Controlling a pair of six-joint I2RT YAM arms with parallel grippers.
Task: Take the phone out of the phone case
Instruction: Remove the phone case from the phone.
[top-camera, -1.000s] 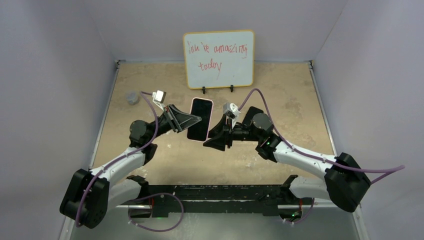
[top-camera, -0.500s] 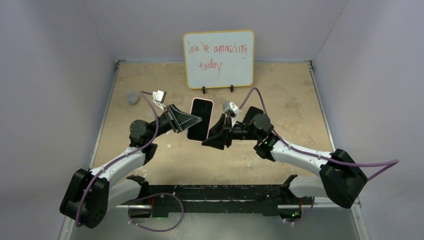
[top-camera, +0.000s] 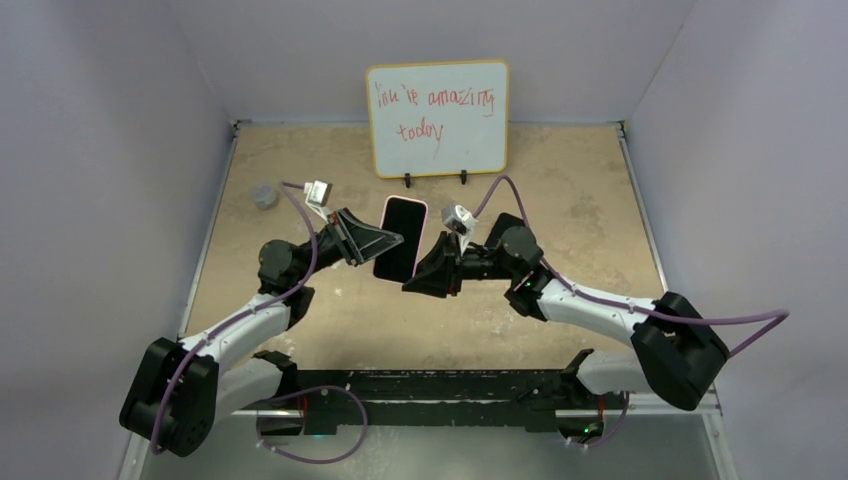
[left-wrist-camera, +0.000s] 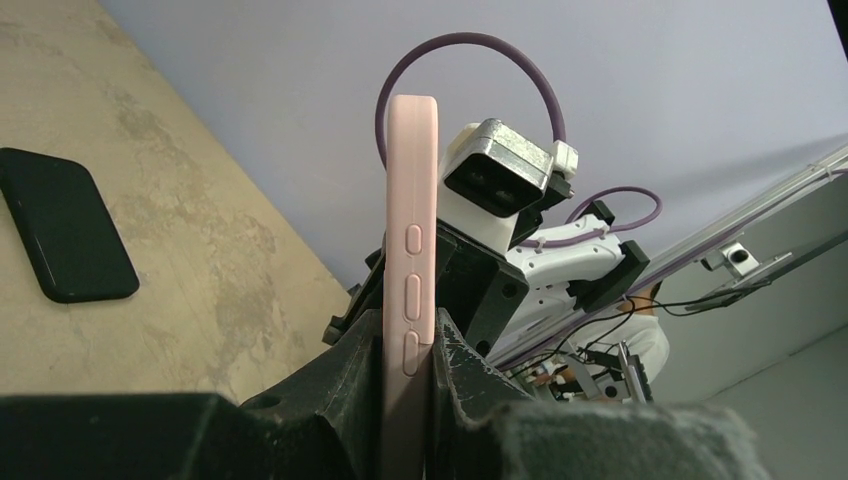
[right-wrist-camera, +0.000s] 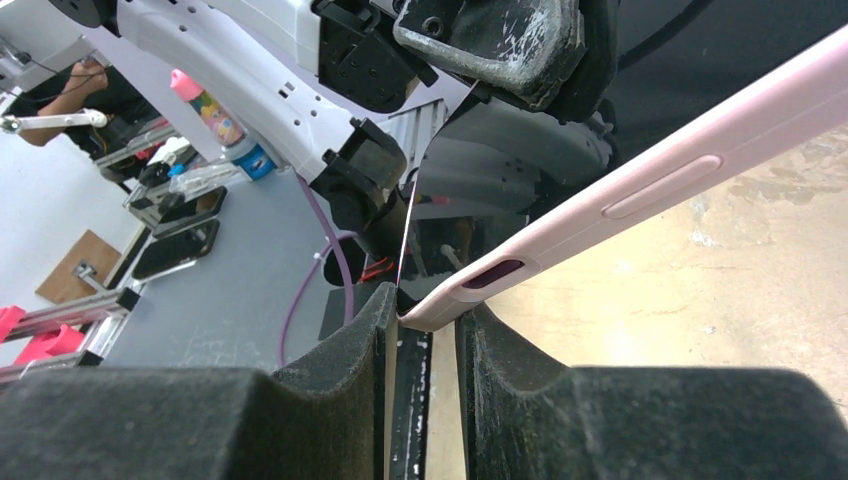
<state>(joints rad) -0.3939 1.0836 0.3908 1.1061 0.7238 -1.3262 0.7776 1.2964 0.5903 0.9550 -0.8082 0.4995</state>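
The left pincer is clamped on the pink phone case, its two dark fingers pressed flat against the case's front and back just below the side buttons, as the left wrist view shows. The case rises upright out of that grip, held in the air above the table, and the phone sits inside it with its black screen facing up toward the overhead camera. Opposite the left pincer, at the case's near lower corner, is the right pincer. That pink corner lies in the narrow gap between its padded fingers, with one pad at the case's back and the other very close to the screen side. Whether they are pressing on it or only bracketing it cannot be told. Beyond the right pincer, a dark second phone lies flat on the table, well apart from the held case. Past both pincers stands a whiteboard with red handwriting, and a small grey object lies far out to the left pincer's outer side.
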